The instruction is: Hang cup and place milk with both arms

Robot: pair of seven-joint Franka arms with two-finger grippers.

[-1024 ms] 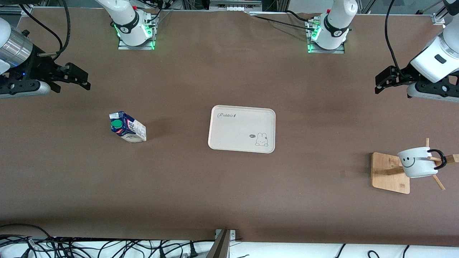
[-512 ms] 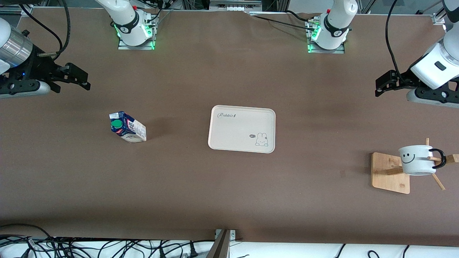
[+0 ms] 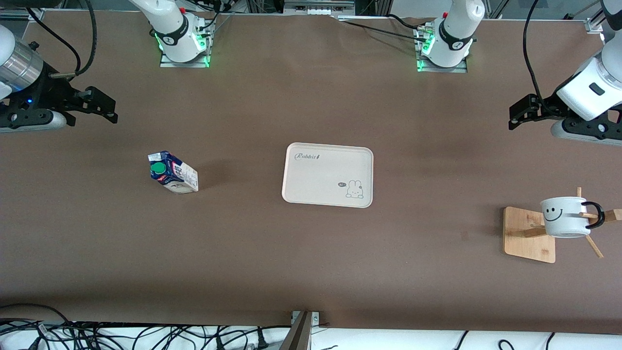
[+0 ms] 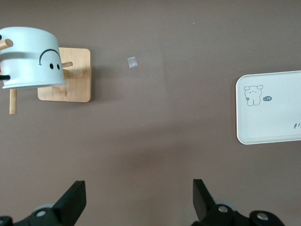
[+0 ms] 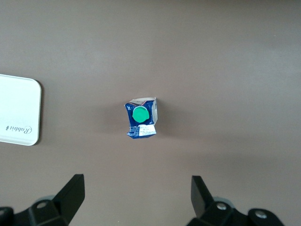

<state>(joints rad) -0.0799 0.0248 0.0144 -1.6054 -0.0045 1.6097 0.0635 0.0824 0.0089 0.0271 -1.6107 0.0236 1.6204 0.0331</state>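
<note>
The cup (image 3: pixel 562 222), a white mug with a smiley face, hangs by its black handle on a peg of the wooden rack (image 3: pixel 528 235) at the left arm's end of the table; the left wrist view shows this cup (image 4: pixel 30 59) too. My left gripper (image 3: pixel 514 115) is open and empty, in the air over bare table near the rack. The milk (image 3: pixel 172 172) stands upright toward the right arm's end, its green cap up, also seen as the milk (image 5: pixel 141 118) in the right wrist view. My right gripper (image 3: pixel 108 108) hovers open and empty over bare table.
A cream tray (image 3: pixel 296 194) with a rabbit print lies flat in the middle of the table, between milk and rack. Cables run along the table edge nearest the front camera. A small pale scrap (image 4: pixel 132 62) lies near the rack.
The hanging cup has swung from tilted to level on its peg. The left arm drew back slightly. The right gripper shifted a little toward the right arm's end of the table.
</note>
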